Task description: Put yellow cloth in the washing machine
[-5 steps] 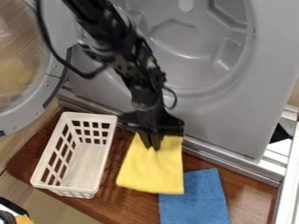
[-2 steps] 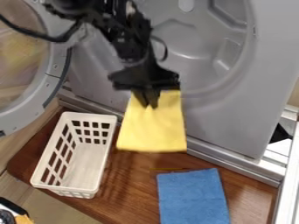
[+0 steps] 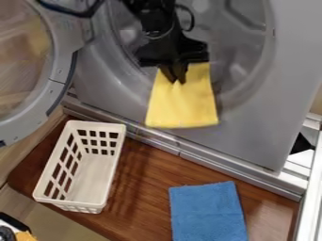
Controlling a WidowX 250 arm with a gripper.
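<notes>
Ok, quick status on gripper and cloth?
Gripper shut on yellow cloth. Cloth hanging before washing machine opening, not inside yet. Door open, nothing visibly blocking.

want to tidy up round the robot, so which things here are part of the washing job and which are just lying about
Part of the job:
- yellow cloth
- gripper
- washing machine

Just lying about:
- blue cloth
- white basket

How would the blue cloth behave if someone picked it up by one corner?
The blue cloth would probably flop and hang in folds, since it looks thin and lies flat. Its fuzzy surface suggests it is soft, likely light, and not very slippery.
</notes>
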